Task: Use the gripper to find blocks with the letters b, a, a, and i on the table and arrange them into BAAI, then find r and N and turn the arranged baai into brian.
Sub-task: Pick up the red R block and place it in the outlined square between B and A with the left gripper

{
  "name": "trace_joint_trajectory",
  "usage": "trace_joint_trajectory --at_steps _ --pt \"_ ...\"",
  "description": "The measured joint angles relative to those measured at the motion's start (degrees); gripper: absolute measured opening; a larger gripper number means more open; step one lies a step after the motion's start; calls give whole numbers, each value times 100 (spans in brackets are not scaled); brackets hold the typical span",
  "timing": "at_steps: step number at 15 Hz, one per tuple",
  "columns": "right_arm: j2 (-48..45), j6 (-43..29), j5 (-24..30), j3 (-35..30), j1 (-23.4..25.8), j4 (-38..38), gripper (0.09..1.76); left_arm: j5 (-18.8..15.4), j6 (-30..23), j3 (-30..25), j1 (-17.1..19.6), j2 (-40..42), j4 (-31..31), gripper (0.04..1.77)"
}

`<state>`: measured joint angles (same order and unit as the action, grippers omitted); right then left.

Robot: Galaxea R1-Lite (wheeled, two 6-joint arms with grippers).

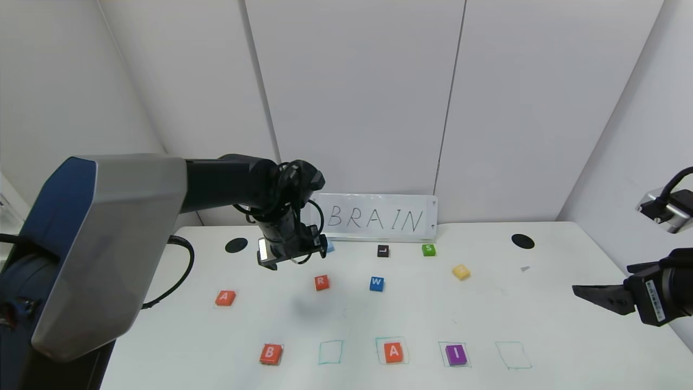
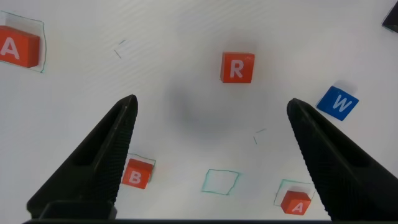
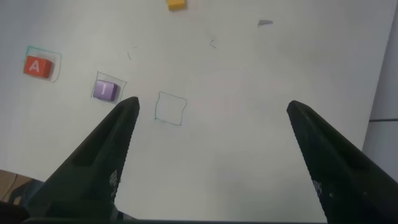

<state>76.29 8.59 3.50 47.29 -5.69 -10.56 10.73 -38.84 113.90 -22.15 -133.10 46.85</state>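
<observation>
Small light blue block (image 1: 329, 247) at the table's back: mostly hidden behind the left gripper (image 1: 287, 254), letter unreadable. Pale yellow square block (image 1: 461, 272): letter too faint to read; cut by the frame edge in right wrist view (image 3: 176, 4). Orange A block (image 2: 13, 46) cropped at left wrist frame edge.

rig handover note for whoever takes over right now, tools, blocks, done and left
Left tool: open, empty, raised over the table above the R block.
Right tool: open, empty, parked at the right edge.
Front row: B block, empty square, A block, I block, empty square.
Spare A sits left of the R; yellow block at right.
Left: R into the gap, then an N at the end for BRAIN.
</observation>
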Motion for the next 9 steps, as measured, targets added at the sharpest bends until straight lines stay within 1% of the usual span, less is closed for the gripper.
trace_joint_trajectory --at_steps 3,5,6,9 --pt "12 -4 -2 6 0 9 171 55 -57 0 -28 -216 -117 170" --pt "22 -1 0 9 0 11 171 277 -277 0 -74 -351 -346 171" --pt "22 -1 0 9 0 13 171 345 -304 0 -100 -404 -368 171" --pt "30 0 0 6 0 16 171 460 -321 0 -201 -538 -519 171"
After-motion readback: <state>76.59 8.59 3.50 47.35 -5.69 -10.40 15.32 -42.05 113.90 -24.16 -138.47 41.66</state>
